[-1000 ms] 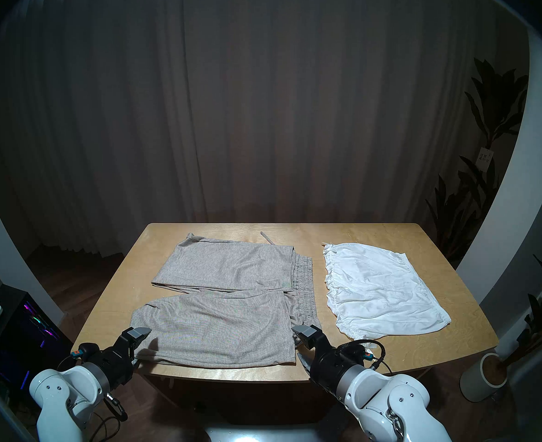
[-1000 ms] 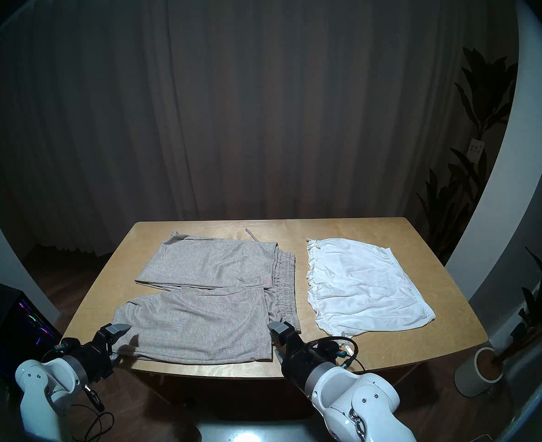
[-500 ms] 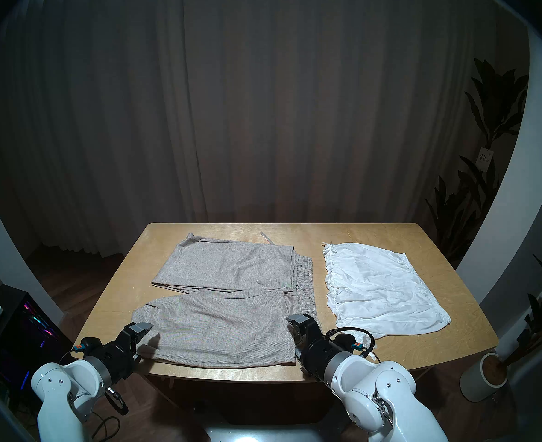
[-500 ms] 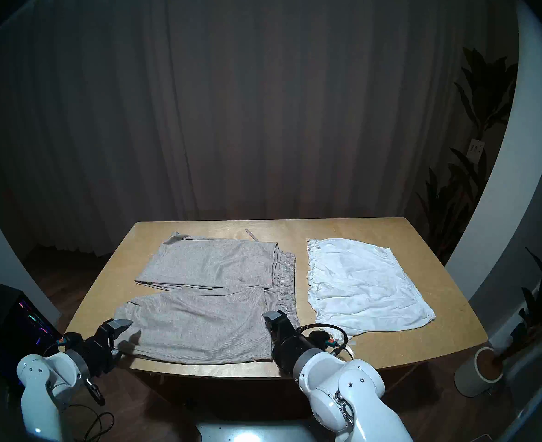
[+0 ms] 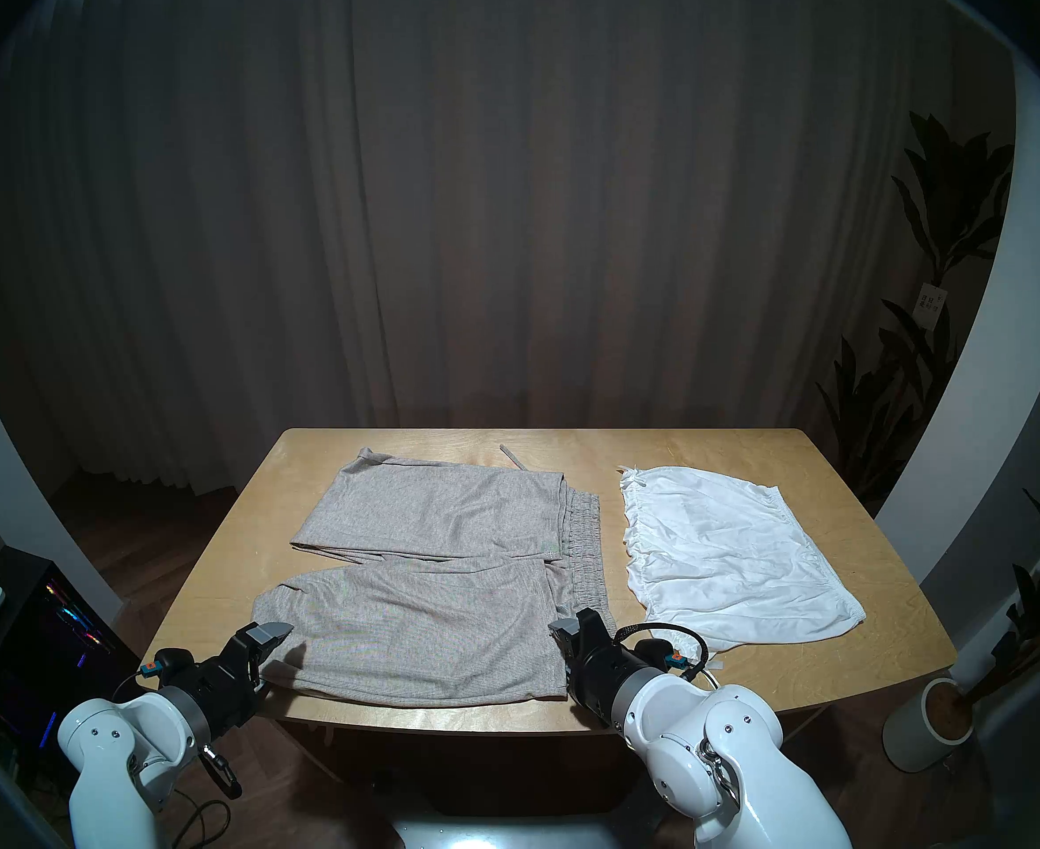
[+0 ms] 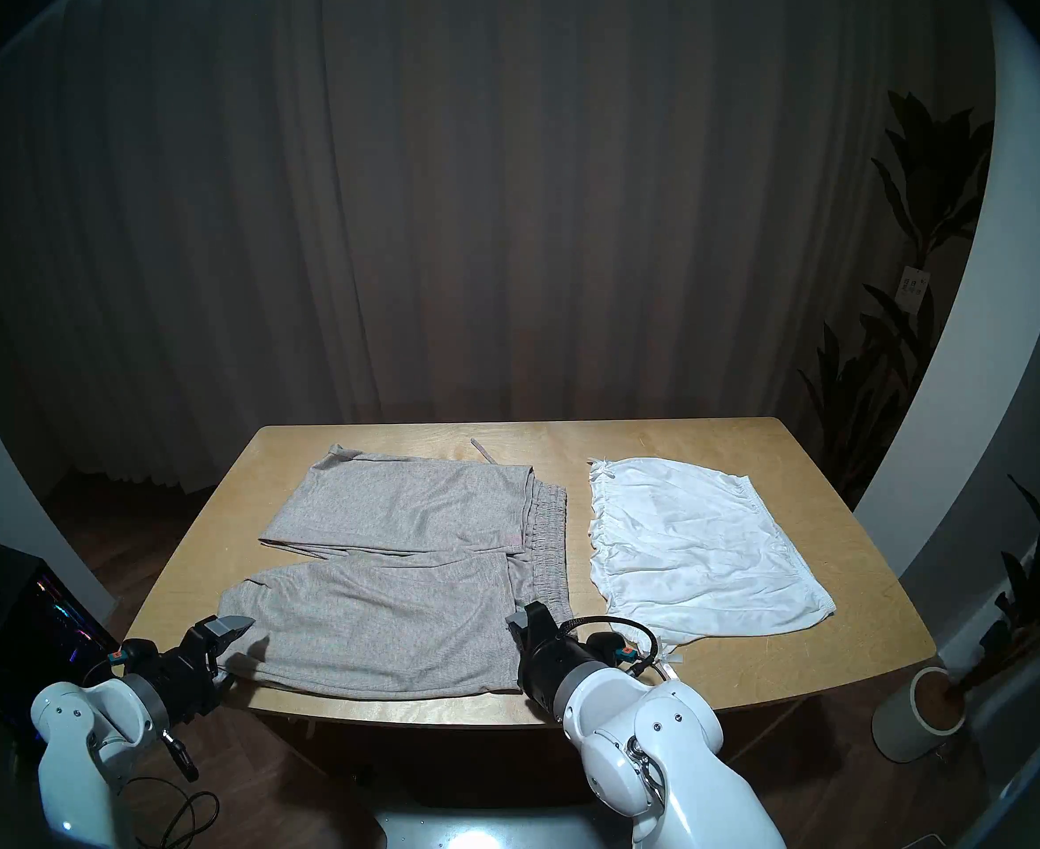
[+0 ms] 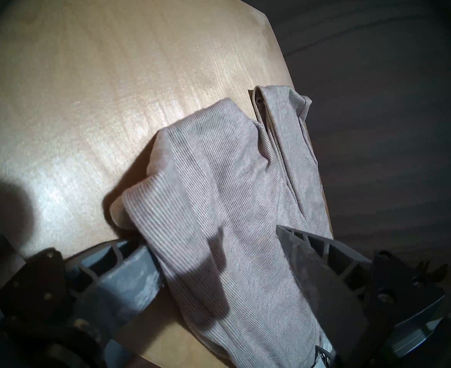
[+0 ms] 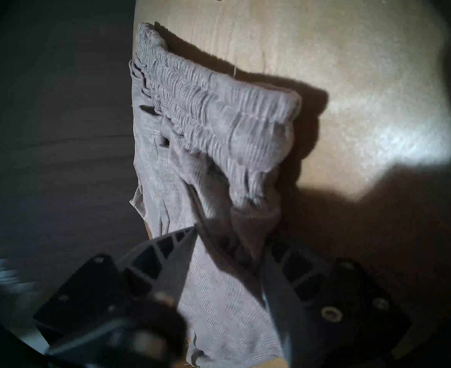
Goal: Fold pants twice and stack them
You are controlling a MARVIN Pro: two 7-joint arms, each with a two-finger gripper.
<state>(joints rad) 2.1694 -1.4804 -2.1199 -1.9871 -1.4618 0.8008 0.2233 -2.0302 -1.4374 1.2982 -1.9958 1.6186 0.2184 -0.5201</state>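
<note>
The grey-beige knit pants [image 5: 431, 633] lie flat on the left half of the wooden table [image 5: 811, 676], legs folded back over the waistband. The white shorts [image 5: 725, 554] lie spread to their right. My left gripper [image 5: 266, 658] is at the pants' near left corner, jaws wide apart with the folded cloth edge [image 7: 219, 200] between them. My right gripper [image 5: 566, 648] is at the near right corner by the elastic waistband [image 8: 219, 125], jaws apart with bunched cloth between the fingers [image 8: 171, 250]. Its lower finger is hidden in the head views.
The pants' drawstring end [image 5: 511, 455] lies near the table's far edge. A ribbon tie of the shorts [image 5: 710, 664] lies beside my right wrist. A potted plant [image 5: 927, 731] stands on the floor at right and a lit computer tower [image 5: 46, 633] at left.
My right arm has pushed forward and slightly left, onto the pants' near right corner. My left gripper has barely moved. Both garments lie as before.
</note>
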